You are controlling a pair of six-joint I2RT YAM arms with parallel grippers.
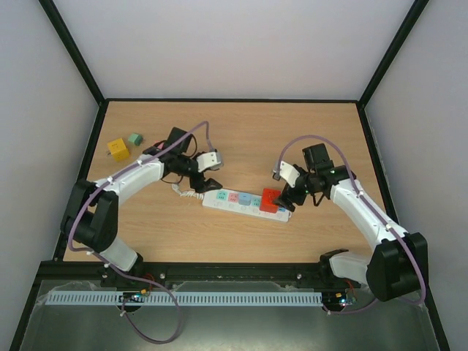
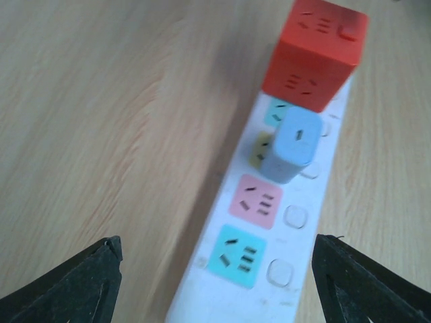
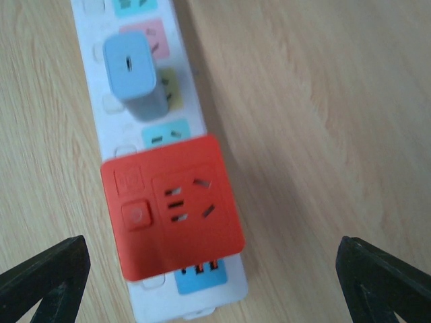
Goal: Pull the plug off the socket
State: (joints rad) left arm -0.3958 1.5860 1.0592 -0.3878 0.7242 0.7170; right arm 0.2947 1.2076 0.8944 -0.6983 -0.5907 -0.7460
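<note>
The socket is a long white power strip [image 1: 228, 199] with pastel outlet faces, lying mid-table. A red cube plug [image 1: 270, 199] and a small light-blue plug [image 1: 246, 199] sit in it. My left gripper [image 1: 210, 183] is open just above the strip's left end; in its wrist view the fingertips [image 2: 74, 282] straddle the strip [image 2: 222, 296], with the blue plug [image 2: 293, 145] and the red cube [image 2: 315, 54] ahead. My right gripper [image 1: 287, 199] is open beside the red cube [image 3: 172, 205], its fingertips [image 3: 384, 282] wide of it; the blue plug [image 3: 131, 74] and the strip [image 3: 87, 67] lie beyond.
A yellow block [image 1: 118, 149] and a green block [image 1: 134, 139] lie at the table's far left. The strip's white coiled cord [image 1: 186, 191] trails under my left arm. Black frame rails border the table.
</note>
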